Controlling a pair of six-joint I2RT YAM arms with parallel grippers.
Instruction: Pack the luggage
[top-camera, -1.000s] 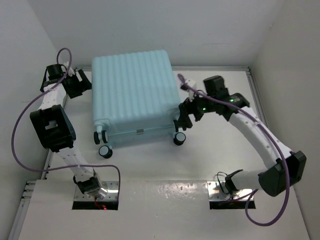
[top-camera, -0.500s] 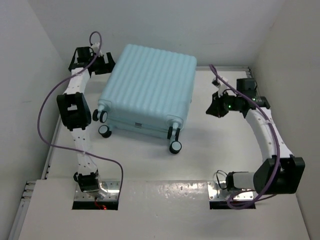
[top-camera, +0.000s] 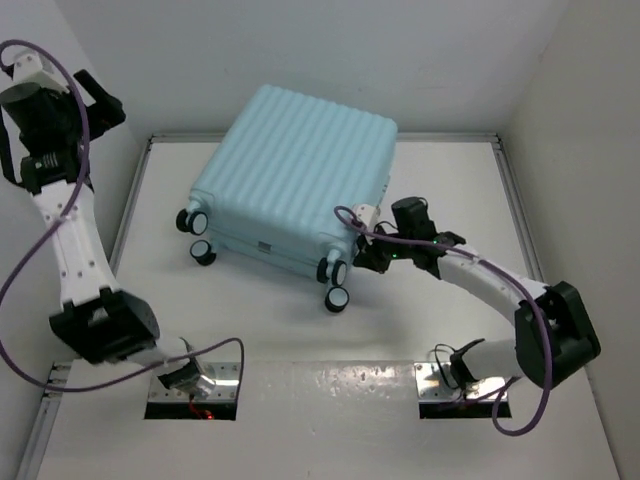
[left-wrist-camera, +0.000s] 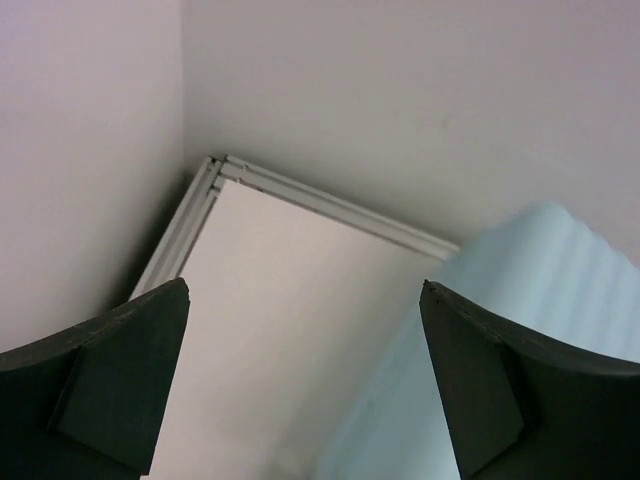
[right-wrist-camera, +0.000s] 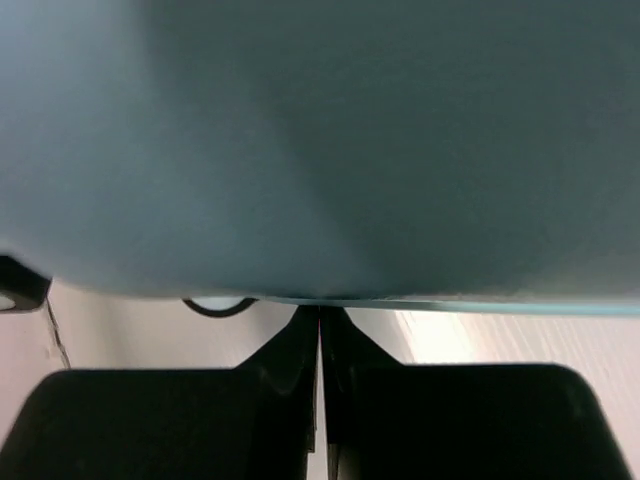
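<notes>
The luggage (top-camera: 300, 180) is a pale blue ribbed suitcase lying shut and turned askew on the white table, its black wheels (top-camera: 337, 298) toward the arms. My right gripper (top-camera: 366, 257) is low at its near right corner, beside a wheel. In the right wrist view the right gripper (right-wrist-camera: 320, 318) is shut with nothing between its fingers, its tips against the lower edge of the luggage (right-wrist-camera: 320, 140). My left gripper (top-camera: 97, 104) is raised high at the far left, well off the case. In its own view the left gripper (left-wrist-camera: 305, 385) is open and empty above the table corner, with the luggage (left-wrist-camera: 530, 320) at lower right.
White walls close in the table on the left, back and right. A raised rim (top-camera: 130, 215) runs along the table's left edge and another (left-wrist-camera: 320, 205) along the back. Purple cables (top-camera: 30, 260) loop off both arms. Bare table lies in front of the case.
The suitcase has turned. The left arm has swung up and away to the left wall. The right gripper has shut and dropped to the case's near right corner.
</notes>
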